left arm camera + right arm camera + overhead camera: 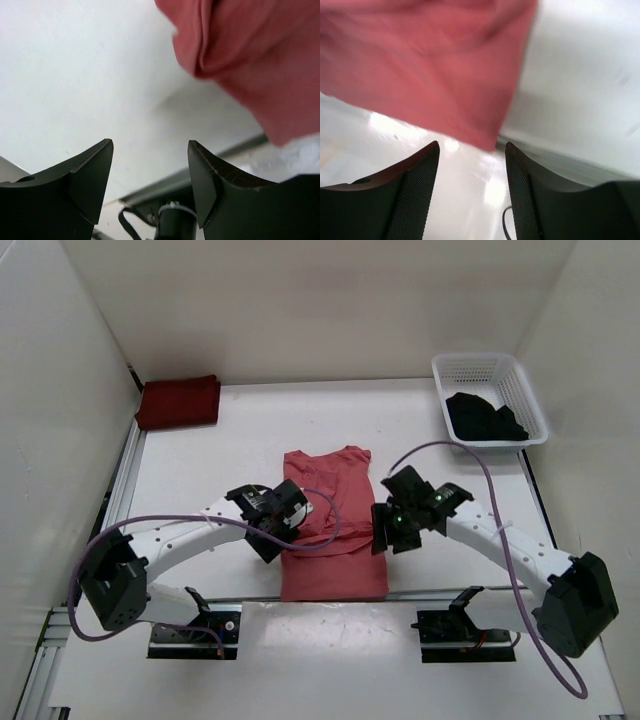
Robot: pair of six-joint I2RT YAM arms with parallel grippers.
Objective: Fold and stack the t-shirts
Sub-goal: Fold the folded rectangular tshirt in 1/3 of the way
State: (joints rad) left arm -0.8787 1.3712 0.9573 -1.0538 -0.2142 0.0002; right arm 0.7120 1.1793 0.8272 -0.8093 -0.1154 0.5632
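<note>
Folding the pink shirt (333, 525), mid-frame, looks like the step now. The left gripper (150, 165) and right gripper (472, 160) sit at its sides, open and empty. Next they should pinch it.

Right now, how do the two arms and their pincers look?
The left arm and right arm have white links with bulky black joint housings. A thin purple cable loops along each. Small green lights glow at the right wrist. The left pincer and right pincer each have two black, wedge-shaped fingers; the right one's show a fine grid texture.
</note>
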